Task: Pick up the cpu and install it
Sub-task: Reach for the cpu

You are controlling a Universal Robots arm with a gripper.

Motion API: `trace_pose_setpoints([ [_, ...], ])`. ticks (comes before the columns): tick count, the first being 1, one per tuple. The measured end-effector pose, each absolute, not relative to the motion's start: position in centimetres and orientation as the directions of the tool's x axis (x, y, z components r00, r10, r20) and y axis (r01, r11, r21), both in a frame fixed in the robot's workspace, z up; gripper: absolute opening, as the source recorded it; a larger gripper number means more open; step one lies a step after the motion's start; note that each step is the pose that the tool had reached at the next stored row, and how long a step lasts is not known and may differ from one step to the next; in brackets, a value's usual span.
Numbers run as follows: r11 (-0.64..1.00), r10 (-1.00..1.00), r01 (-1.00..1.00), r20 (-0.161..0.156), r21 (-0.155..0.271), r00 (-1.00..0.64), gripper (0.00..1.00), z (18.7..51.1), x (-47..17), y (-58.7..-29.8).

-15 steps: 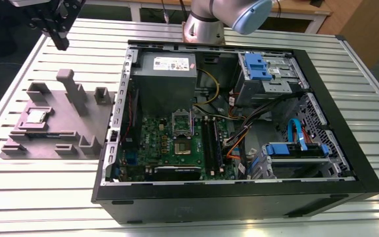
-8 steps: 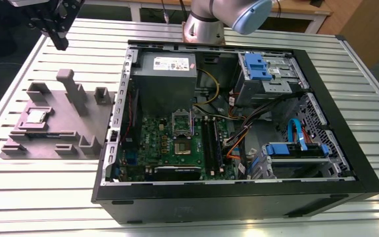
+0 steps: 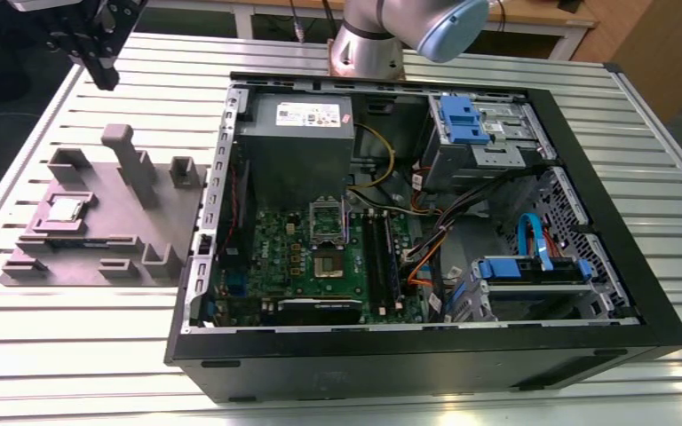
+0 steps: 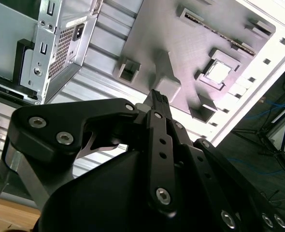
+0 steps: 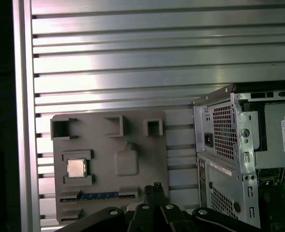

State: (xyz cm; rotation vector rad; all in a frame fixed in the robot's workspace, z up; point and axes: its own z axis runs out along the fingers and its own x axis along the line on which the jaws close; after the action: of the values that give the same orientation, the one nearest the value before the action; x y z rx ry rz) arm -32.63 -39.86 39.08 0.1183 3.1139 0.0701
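The cpu (image 5: 76, 167) lies flat in a square recess of the grey holder (image 5: 96, 145), seemingly kept level for grasping, while the closed, empty gripper (image 5: 155, 186) hangs above that holder, apart from the cpu.

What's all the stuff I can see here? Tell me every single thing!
table: one, silver slats, under everything
holder: one, grey, on the table at the exterior view's left
cpu: one, silvery, lying in the holder
case: one, black, open, beside the holder
power supply: one, grey, inside the case
motherboard: one, green, inside the case
drive brackets: two, blue, inside the case
arm: one, silver and blue, behind the case
gripper: one, black, shut, holding nothing, apart from the holder
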Motion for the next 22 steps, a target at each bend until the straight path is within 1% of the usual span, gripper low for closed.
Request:
trace_pose_setpoints([
  [22, 0.996, 0.076, 0.075, -0.023, 0.046, -0.997, 0.1, 39.08, -33.38, -39.86],
])
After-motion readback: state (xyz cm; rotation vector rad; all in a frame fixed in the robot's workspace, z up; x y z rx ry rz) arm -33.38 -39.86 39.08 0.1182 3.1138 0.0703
